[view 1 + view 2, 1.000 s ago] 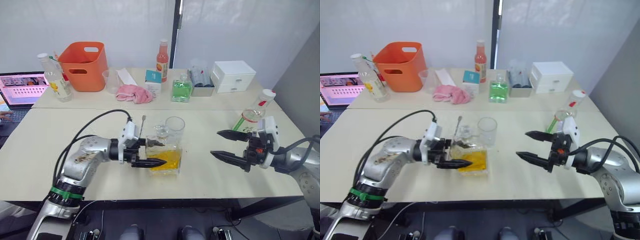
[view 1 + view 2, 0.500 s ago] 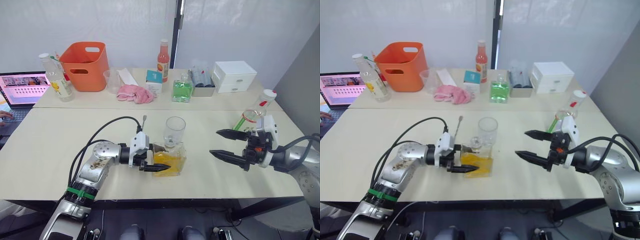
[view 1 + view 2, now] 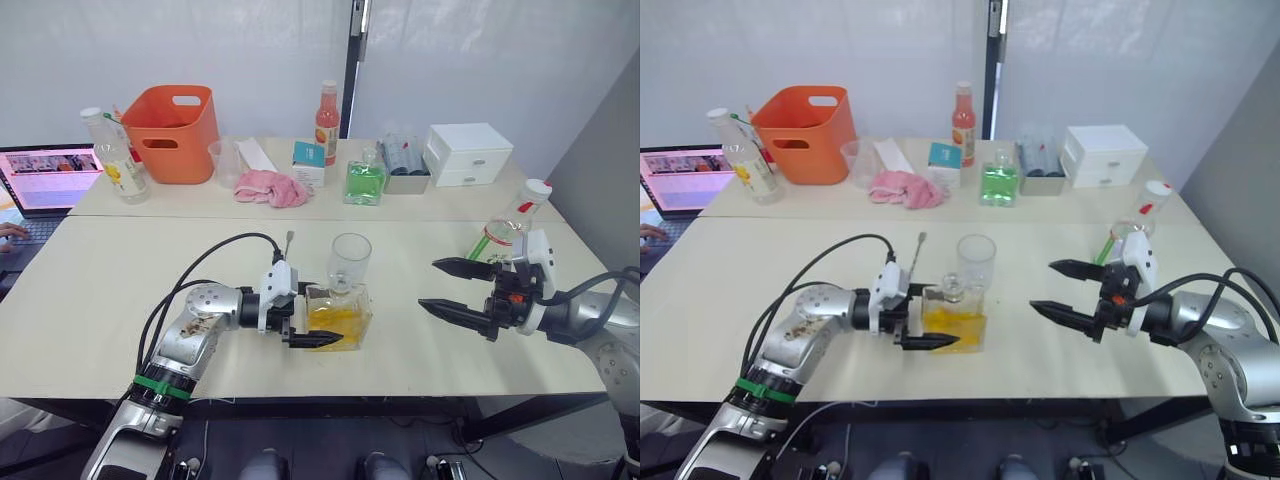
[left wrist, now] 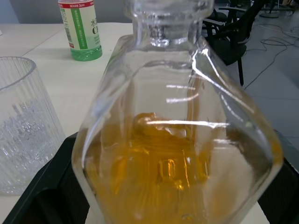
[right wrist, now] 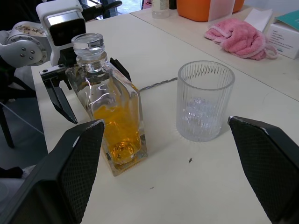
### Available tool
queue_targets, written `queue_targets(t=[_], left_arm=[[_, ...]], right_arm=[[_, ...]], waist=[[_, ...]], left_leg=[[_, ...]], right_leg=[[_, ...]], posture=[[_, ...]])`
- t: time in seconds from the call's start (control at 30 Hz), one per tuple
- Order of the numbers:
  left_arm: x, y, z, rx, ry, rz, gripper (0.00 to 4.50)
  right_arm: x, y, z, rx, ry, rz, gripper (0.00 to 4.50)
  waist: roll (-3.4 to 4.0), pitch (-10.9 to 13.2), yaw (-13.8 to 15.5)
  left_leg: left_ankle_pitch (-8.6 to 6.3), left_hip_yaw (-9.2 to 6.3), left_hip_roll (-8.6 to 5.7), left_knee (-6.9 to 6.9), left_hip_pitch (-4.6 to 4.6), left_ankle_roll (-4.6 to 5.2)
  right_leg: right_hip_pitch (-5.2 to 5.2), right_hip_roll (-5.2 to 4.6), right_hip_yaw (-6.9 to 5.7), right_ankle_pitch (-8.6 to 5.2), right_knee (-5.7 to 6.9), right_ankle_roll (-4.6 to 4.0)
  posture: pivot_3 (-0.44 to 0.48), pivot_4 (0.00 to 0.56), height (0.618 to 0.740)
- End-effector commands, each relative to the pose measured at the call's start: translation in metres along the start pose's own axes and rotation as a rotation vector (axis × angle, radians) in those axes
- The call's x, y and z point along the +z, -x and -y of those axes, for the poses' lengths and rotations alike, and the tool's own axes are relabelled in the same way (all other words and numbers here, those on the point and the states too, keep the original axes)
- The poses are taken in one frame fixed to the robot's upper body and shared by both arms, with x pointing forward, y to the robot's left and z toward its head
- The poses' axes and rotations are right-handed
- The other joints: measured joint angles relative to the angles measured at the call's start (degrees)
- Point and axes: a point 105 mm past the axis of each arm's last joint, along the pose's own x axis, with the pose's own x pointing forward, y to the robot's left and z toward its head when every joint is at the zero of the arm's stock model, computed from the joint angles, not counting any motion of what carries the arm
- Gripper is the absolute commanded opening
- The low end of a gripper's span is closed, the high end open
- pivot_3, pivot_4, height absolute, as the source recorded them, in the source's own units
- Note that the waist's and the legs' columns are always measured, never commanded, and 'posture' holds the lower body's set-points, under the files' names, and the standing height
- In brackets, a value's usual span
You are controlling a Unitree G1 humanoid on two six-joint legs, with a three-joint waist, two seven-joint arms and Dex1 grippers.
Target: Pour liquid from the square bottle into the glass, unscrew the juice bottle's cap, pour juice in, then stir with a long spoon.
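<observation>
L gripper [image 3: 312, 318] w/ fingers spread either side of the square bottle [image 3: 340, 315]; bottle sits upright on the table [image 3: 120, 290] btwn the two black fingers, gaps visible on both sides in R wrist view, so not clamped on it. Bottle approx half full of yellow-orange liquid, round glass stopper on neck. The glass [image 3: 350, 262] stands just behind the bottle, near it but apart; appears empty, ribbed wall. The long spoon [image 3: 284, 255] lies flat on table on the far side of L gripper, close to its wrist. R gripper [image 3: 449, 287] hovers above table, fingers wide apart, holding nothing; well apart from bottle and glass, pointing twd them. The juice bottle [image 3: 505, 232] stands upright just behind R gripper, the cap [image 3: 537, 187] on top. Back table: orange bin [image 3: 170, 118], pink cloth [image 3: 270, 187], green-liquid bottle [image 3: 364, 177], white drawer box [image 3: 467, 152].
</observation>
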Motion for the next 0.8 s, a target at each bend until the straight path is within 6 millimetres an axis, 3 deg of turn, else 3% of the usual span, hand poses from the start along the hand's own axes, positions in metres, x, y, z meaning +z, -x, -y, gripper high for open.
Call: queue_targets(t=[0.03, 0.37, 0.57, 0.8], left_arm=[[0.0224, -0.0035, -0.0005, -0.010, -0.059, 0.021, 4.46], [0.0262, -0.0096, -0.0017, 0.005, -0.037, 0.022, 4.46], [0.0301, -0.0129, -0.0019, 0.004, -0.024, 0.043, 2.82], [0.0294, -0.0120, -0.0024, 0.001, -0.045, 0.045, 2.82]], right_arm=[[0.0117, -0.0022, -0.0019, 0.011, 0.044, 0.028, 4.50], [0.0107, -0.0024, -0.0032, 0.007, 0.044, 0.032, 4.50], [0.0104, -0.0030, -0.0033, 0.005, 0.045, 0.034, 4.50], [0.0160, -0.0082, -0.0061, 0.023, 0.065, 0.035, 4.50]], waist=[[0.00, 0.00, -0.01], [0.01, 0.00, -0.03], [0.01, 0.00, -0.02], [0.01, 0.00, -0.02]], left_leg=[[0.00, -0.01, 0.00, 0.06, 0.00, 0.00], [0.00, -0.06, -0.01, 0.17, 0.02, 0.01], [0.00, -0.08, -0.01, 0.17, 0.02, 0.01], [0.00, -0.08, -0.01, 0.17, 0.01, 0.01]], right_leg=[[0.01, 0.00, 0.00, 0.00, 0.03, 0.00], [0.03, 0.01, 0.05, 0.00, 0.14, 0.00], [0.04, 0.01, 0.05, 0.00, 0.13, 0.00], [0.03, 0.00, 0.06, 0.00, 0.13, 0.00]], posture=[[0.000, 0.150, 0.715], [0.000, 0.150, 0.715], [0.000, 0.150, 0.715], [0.000, 0.150, 0.715]])
